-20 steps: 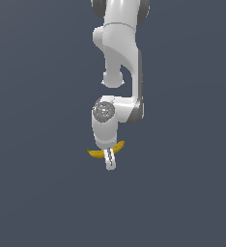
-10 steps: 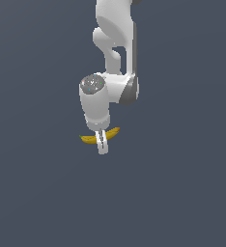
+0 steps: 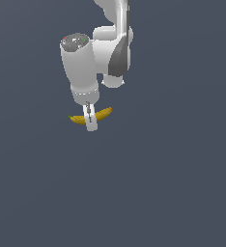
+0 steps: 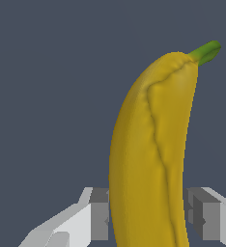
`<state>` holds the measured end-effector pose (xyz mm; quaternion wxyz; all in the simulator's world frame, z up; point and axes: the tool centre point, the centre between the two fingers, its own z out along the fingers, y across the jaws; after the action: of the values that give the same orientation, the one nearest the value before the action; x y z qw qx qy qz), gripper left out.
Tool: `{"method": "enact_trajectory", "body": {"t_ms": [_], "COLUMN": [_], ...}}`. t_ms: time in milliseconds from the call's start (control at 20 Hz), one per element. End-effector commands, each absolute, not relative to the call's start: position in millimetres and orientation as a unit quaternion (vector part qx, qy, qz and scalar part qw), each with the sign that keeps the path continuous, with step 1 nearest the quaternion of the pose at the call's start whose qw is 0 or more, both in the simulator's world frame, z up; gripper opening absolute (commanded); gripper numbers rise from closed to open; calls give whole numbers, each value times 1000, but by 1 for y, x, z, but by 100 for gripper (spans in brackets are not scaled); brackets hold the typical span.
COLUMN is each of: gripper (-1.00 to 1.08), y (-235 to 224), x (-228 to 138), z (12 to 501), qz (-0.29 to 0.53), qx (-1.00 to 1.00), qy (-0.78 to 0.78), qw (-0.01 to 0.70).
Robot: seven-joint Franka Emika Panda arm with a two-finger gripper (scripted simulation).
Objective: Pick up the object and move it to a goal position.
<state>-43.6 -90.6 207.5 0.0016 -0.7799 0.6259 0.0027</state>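
**A:** Where is the banana sitting at the moment?

**B:** It is hanging crosswise under the white arm, caught between the jaws of the gripper. In the exterior view the arm is reaching down from the top of the frame, and the fruit is lying roughly level, with a slight upward curve at both ends.

**A:** So the jaws are gripping it?

**B:** Yes, they are pressing on it from both sides, about at its middle. In the wrist view the banana is filling the gap between the two grey fingers, and each pad is touching the peel. In the exterior view one finger is crossing in front of the fruit, so a short yellow piece is showing on the exterior view's left and a longer piece on the exterior view's right.

**A:** Which way is the stem pointing?

**B:** The green stem tip is pointing away from the fingers in the wrist view, and a raised ridge is running down the length of the peel. In the exterior view the end on the left is looking darker and greenish, though it is too small to say more.

**A:** Is it resting on anything?

**B:** I cannot tell; the background is showing as one flat dark grey-blue field, with no shadow or edge to judge by.
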Motion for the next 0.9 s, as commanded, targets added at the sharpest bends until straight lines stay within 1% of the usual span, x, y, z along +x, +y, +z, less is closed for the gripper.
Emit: {"method": "enact_trajectory", "body": {"t_ms": [0, 500, 850], "gripper": [-100, -100, -100], "y": [-100, -138, -155], "x": [-55, -99, -119], "z": [232, 325, 371], "qz": [2, 1, 0], "qx": [-780, -779, -779], "qy": [626, 627, 626], "qw": [2, 0, 0]}}
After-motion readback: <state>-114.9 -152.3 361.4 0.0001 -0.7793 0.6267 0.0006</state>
